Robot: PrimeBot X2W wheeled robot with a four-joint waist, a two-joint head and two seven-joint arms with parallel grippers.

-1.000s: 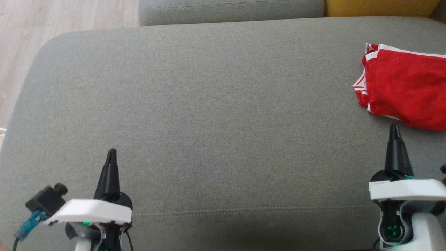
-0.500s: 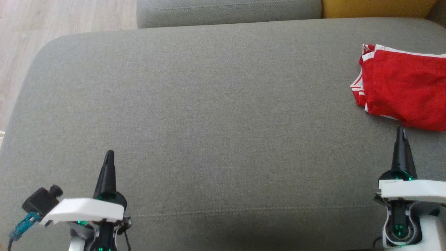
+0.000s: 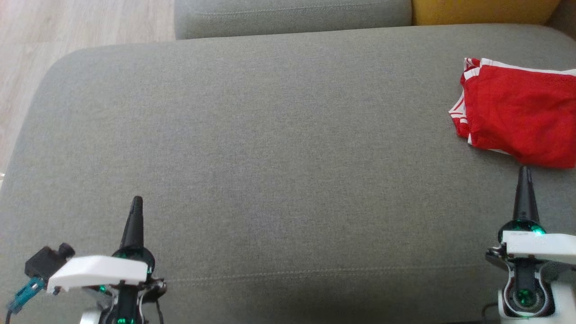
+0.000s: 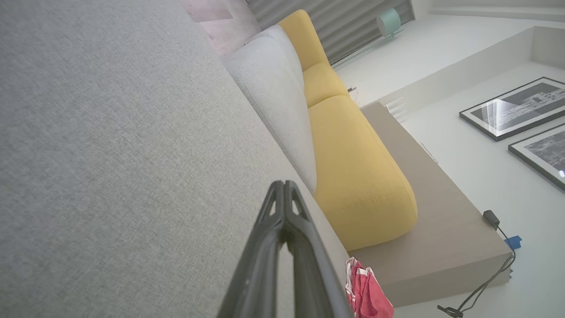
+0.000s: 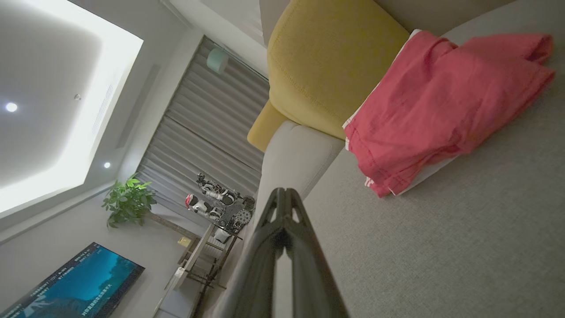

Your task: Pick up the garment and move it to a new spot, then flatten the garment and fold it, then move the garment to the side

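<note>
The left tool (image 3: 137, 201) and right tool (image 3: 523, 171) have eased back, garment (image 3: 517, 112) untouched.

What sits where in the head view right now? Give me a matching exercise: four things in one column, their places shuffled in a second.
Things
1. garment
2. left gripper
3. right gripper
4. yellow cushion

Places
A. top right corner, behind the grey seat
B. lower left, shut, over bare seat
C. folded, at the seat's right edge
D. lower right, shut, tip pointing at the garment's near edge

Pairs: 1-C, 2-B, 3-D, 4-A
</note>
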